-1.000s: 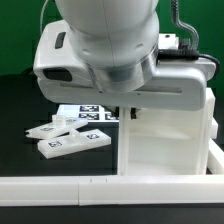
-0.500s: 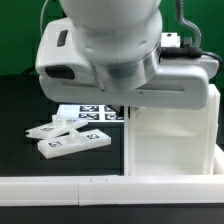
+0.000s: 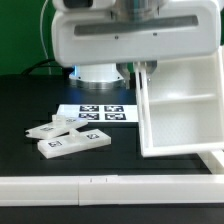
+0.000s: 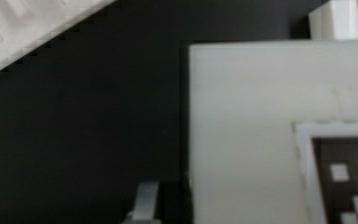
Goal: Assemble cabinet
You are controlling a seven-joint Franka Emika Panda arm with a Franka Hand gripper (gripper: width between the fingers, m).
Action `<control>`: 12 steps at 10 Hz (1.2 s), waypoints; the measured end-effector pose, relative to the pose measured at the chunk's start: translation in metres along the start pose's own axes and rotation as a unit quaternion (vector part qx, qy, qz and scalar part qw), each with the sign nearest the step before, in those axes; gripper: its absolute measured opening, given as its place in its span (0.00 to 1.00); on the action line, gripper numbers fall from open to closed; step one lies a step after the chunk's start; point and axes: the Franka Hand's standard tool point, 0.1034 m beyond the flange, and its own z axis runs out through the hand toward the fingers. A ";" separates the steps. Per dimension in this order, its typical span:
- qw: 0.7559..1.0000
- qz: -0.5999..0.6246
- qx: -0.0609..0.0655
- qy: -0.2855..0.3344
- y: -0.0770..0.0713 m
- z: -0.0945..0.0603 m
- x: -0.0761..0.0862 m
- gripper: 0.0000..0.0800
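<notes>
My claw (image 3: pixel 141 68) is clamped on the cabinet wall. Wrist view shows one finger (image 4: pixel 146 203) just beside cabinet (image 3: pixel 185 105) wall edge, tag (image 4: pixel 345 170) on wall face. Cabinet tilted, open side to camera, top corner at claw, body below claw toward exterior view's right. Loose panels (image 3: pixel 65 137) well apart from claw, toward exterior view's left, marker board (image 3: pixel 95 112) between. Judge step: reorienting cabinet. Go slow, wall square between jaws, watch for slip, seat flat before release.

Open black table (image 3: pixel 25 100) at the exterior view's left — flat panels (image 3: pixel 68 137) mid-table, cabinet box (image 3: pixel 185 110) walling the right
</notes>
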 end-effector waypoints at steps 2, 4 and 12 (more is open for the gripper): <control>0.997 0.001 -0.004 0.076 0.002 -0.001 0.014 0.04; 0.988 -0.012 -0.021 0.150 0.000 0.012 0.013 0.04; 0.928 -0.032 -0.045 0.369 0.002 0.055 -0.007 0.04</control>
